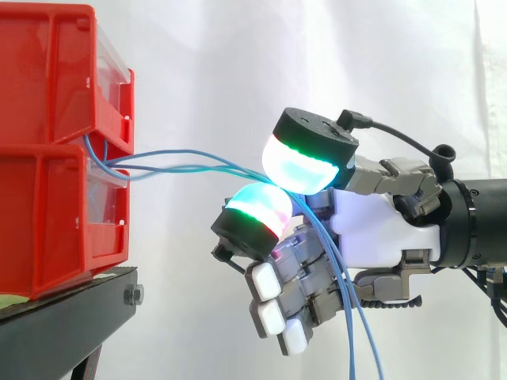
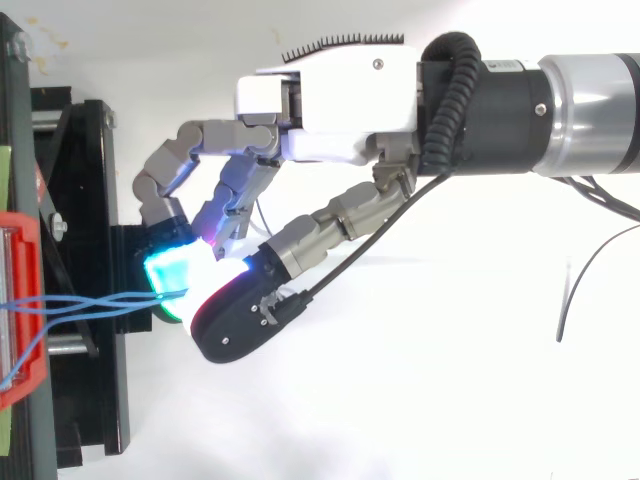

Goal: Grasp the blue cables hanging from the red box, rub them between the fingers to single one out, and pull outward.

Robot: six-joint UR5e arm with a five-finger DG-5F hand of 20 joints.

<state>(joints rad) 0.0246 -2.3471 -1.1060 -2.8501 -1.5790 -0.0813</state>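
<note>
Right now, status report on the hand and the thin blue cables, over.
Hand shut on thin blue cables, pinched between glowing pads. Cables span from red plastic box to hand, ends hanging below palm. Nothing seen in the way.

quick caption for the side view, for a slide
Hand pinching blue cables that run from the stacked red bins

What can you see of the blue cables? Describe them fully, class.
The blue cables are several thin, smooth, plastic-looking strands. They leave the gap between the stacked red bins, cross one another, and run nearly level to the hand, where glowing pads pinch them together. Beyond the pinch they hang loosely down past the palm, out of the side view's lower edge.
</note>
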